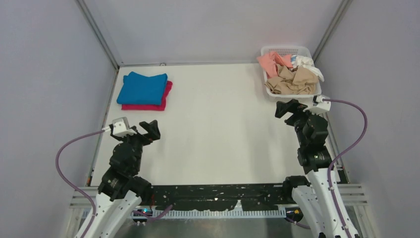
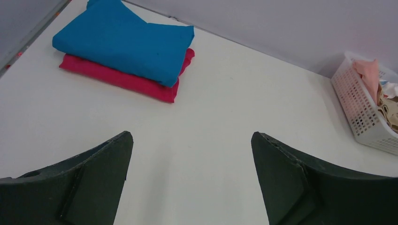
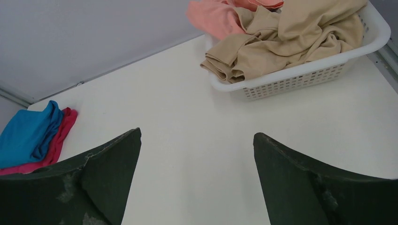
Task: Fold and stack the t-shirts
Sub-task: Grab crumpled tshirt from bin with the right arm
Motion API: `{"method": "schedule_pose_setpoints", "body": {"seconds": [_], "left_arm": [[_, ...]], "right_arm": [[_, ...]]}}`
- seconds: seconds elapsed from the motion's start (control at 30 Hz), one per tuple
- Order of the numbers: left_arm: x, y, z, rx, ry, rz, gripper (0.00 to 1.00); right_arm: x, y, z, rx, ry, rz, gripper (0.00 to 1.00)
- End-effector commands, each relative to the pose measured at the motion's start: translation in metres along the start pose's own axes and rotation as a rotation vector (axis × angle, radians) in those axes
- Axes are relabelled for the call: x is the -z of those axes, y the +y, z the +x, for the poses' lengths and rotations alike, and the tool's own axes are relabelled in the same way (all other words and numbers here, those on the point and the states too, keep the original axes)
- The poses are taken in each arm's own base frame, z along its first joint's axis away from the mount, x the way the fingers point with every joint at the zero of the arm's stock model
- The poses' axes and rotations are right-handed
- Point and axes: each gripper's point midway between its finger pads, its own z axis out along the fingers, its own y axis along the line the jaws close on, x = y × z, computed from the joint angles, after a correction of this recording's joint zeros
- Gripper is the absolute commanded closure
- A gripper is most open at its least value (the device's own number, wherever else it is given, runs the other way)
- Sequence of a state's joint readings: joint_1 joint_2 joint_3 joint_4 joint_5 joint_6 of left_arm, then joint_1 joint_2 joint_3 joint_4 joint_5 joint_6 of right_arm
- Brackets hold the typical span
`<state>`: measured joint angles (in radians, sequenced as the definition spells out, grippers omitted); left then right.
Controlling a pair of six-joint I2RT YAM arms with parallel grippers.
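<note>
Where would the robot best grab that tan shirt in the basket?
Probably the bunched folds of the tan shirt spilling over the basket rim nearest the arm, approached from above by the open right gripper. They lie thick and uncovered.

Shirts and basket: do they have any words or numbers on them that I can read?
No words, numbers or signs can be read anywhere.
The blue t-shirt and the magenta t-shirt under it are plain.
The tan t-shirt and the salmon t-shirt in the basket show no print, and neither does the basket; the white t-shirt there shows a patch of blue print.
</note>
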<state>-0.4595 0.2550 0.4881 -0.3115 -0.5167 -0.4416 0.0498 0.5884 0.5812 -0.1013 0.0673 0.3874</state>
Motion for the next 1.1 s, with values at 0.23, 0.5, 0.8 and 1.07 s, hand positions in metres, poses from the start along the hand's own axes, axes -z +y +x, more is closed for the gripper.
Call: {"method": "schedule_pose_setpoints", "body": {"seconds": [0.23, 0.5, 0.8, 1.07], "left_arm": [[-0.018, -0.008, -0.009, 0.016, -0.06, -0.009, 0.0], [-0.031, -0.009, 0.003, -0.012, -0.03, -0.033, 0.0], [-0.037, -0.002, 0.011, -0.053, 0.002, -0.086, 0.01], [-0.039, -0.001, 0.014, -0.052, -0.004, -0.087, 0.01]], "right_arm": [[-0.051, -0.001, -0.053, 0.087, -0.068, 0.103, 0.05], [-0.159, -0.037, -0.064, 0.219, 0.127, 0.429, 0.05], [-0.237, -0.053, 0.005, 0.18, 0.362, 0.487, 0.05], [-0.253, -0.08, 0.049, 0.148, 0.444, 0.54, 0.01]]}}
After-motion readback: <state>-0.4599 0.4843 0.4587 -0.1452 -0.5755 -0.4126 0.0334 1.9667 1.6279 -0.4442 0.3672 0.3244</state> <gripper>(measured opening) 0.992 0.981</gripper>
